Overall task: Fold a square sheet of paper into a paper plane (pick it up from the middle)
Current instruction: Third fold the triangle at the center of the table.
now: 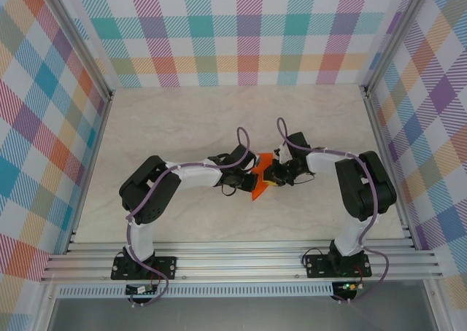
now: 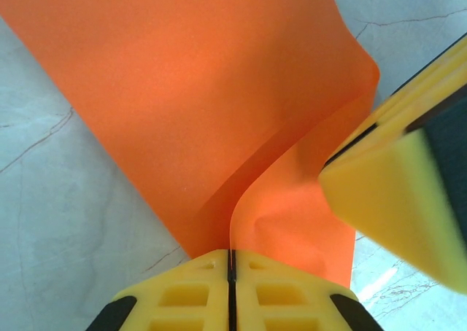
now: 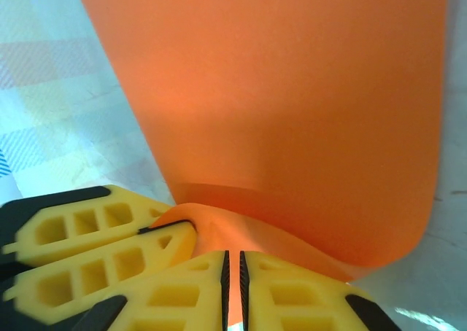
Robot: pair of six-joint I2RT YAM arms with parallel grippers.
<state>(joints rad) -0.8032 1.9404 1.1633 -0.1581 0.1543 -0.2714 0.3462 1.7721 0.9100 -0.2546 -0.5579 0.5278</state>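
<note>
The paper (image 1: 256,179) is held by the left pincer near the middle of the tabletop (image 1: 190,119), a little toward the near edge. From above, only a small orange wedge is seen, its point directed toward the arm bases. The left pincer (image 1: 244,176) is pressed in from the left and the right pincer (image 1: 271,173) from the right, the two nearly touching. In the left wrist view the left pincer (image 2: 230,256) is seen clamped on the sheet's near edge, its yellow jaws closed with no more than a thin dark line between them. From that grip the paper (image 2: 197,90) spreads away broad and flat on the left, while a flap on the right is curled upward along a soft crease. That flap's far corner is close to the right pincer (image 2: 394,192), whose jaws are slightly open. In the right wrist view the right pincer (image 3: 233,258) is seen slightly open over the paper (image 3: 277,90), a sliver of orange being visible in the slit between its jaws. The left pincer (image 3: 102,243) is seen just beside it, gripping the curled edge. Pale marbled tabletop (image 2: 66,222) is visible around the sheet — whether the paper touches it cannot be told.
</note>
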